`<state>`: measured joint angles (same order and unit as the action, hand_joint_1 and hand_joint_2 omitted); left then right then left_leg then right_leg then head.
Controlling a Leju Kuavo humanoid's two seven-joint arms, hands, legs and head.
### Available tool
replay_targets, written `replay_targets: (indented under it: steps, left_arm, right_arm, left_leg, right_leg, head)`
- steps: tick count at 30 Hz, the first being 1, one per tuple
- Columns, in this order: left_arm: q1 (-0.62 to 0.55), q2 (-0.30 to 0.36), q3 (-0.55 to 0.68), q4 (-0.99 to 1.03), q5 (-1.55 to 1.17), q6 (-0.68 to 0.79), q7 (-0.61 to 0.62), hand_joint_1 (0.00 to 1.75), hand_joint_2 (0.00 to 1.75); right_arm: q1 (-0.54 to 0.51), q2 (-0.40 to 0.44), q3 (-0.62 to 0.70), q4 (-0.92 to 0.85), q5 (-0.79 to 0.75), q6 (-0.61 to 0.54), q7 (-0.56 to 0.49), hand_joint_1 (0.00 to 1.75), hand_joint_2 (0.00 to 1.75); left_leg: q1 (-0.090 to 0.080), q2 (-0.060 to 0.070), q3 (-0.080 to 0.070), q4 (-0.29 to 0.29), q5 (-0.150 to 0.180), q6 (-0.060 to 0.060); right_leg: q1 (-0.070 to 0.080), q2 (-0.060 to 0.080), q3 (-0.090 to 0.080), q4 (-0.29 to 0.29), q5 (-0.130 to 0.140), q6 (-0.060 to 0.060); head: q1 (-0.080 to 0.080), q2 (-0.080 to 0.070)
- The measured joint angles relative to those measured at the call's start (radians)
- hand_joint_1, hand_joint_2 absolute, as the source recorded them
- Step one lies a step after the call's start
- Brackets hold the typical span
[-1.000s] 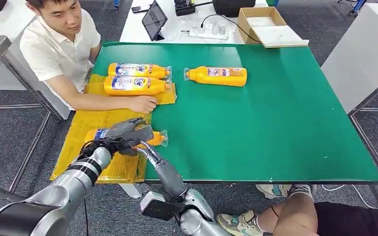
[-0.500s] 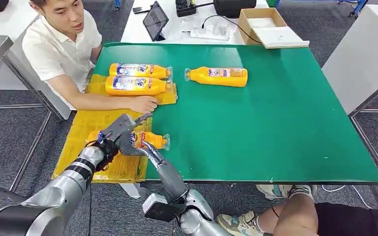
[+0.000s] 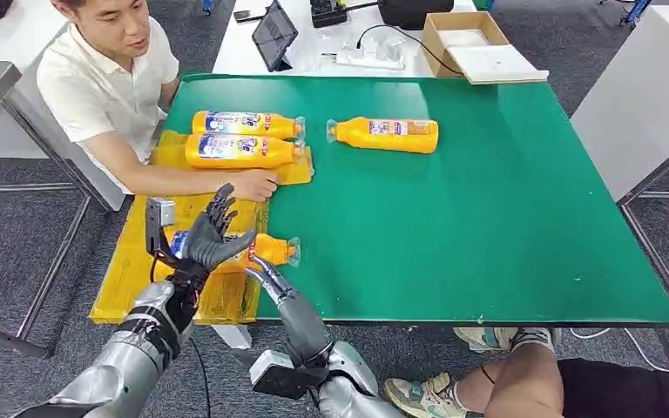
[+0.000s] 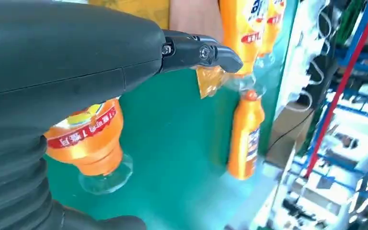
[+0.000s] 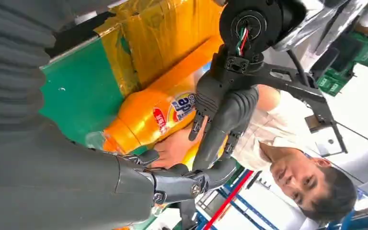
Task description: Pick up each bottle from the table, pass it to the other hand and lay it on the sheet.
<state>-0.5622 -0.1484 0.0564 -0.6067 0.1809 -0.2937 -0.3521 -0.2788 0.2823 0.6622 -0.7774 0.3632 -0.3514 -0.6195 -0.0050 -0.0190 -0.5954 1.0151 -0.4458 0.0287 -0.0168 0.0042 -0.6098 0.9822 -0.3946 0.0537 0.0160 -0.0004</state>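
Progress looks about three quarters: three bottles, the nearest bottle [image 3: 257, 247] included, lie on the yellow sheet [image 3: 139, 252], one bottle [image 3: 385, 135] waits on the green table [image 3: 488, 218], while the left hand [image 3: 212, 235] is spread empty and the right hand [image 3: 266, 274] holds nothing.

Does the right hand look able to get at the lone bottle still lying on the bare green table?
Probably yes: the bottle lies alone on open green table, nothing between it and the right hand, though it is across the table.
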Motion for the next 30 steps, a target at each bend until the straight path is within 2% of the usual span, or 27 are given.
replay_targets:
  steps: [7,12,16,22,30]
  left_arm:
    - [0.172,-0.006,-0.126,-0.292,0.060,0.108,-0.029,0.00,1.75]
    - [0.382,-0.013,-0.183,-0.640,0.079,0.261,-0.113,0.00,1.75]
    - [0.508,-0.014,-0.195,-0.841,0.104,0.294,-0.135,0.00,1.75]
    - [0.553,-0.016,-0.204,-0.945,0.109,0.297,-0.135,0.00,1.75]
    - [0.563,-0.017,-0.209,-0.980,0.109,0.297,-0.135,0.00,1.75]
  right_arm:
    - [0.038,-0.029,0.005,-0.043,0.041,-0.071,0.003,0.00,1.75]
    - [0.143,-0.150,-0.044,-0.229,0.150,-0.188,0.043,0.00,1.75]
    - [0.235,-0.234,-0.161,-0.387,0.196,-0.175,0.048,0.00,1.75]
    - [0.276,-0.264,-0.228,-0.486,0.222,-0.164,0.048,0.00,1.75]
    - [0.286,-0.277,-0.245,-0.520,0.223,-0.164,0.048,0.00,1.75]
  left_leg:
    - [0.000,0.001,-0.002,0.000,-0.001,0.000]
    - [0.000,0.000,-0.004,0.000,-0.002,0.000]
    - [-0.001,0.000,-0.005,0.000,-0.004,0.001]
    - [0.000,0.001,-0.004,0.000,-0.003,0.000]
    - [0.000,0.001,-0.004,0.000,-0.002,0.000]
  right_leg:
    - [0.000,0.000,-0.002,0.000,0.000,0.000]
    - [0.000,0.000,-0.003,-0.003,-0.001,0.000]
    - [0.000,0.000,-0.004,-0.003,-0.001,0.000]
    - [0.000,0.001,-0.004,-0.003,-0.001,0.000]
    - [0.000,0.001,-0.004,-0.002,-0.001,0.000]
  head:
    - [0.000,0.000]
    - [0.000,0.000]
    - [0.000,0.000]
    - [0.000,0.000]
    - [0.000,0.000]
